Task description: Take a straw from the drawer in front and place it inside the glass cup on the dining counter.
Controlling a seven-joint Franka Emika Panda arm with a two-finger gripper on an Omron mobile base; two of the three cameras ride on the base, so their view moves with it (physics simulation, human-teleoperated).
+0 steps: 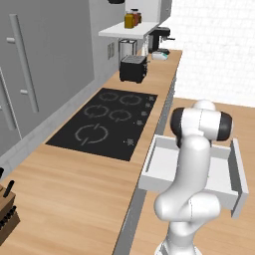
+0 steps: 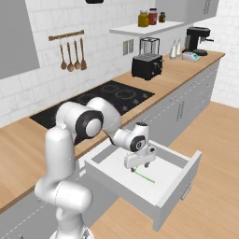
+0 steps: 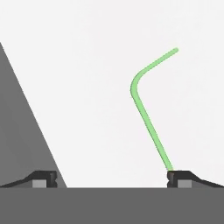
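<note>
Left base view: the drawer (image 1: 234,174) is seen pulled out from under the tabletop (image 1: 74,199), the white arm bent forward over it. Right base view: the end effector (image 2: 140,166) is held fingers-down inside the drawer, just above the straw (image 2: 144,177), which lies flat on the pale floor. Hand view: fingers (image 3: 43,178) are spread wide, nothing gripped; the straw's long axis runs away from the right fingertip, bent end farthest.

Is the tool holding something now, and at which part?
Nothing is held: the tool is open above the straw, which lies on the drawer floor.
</note>
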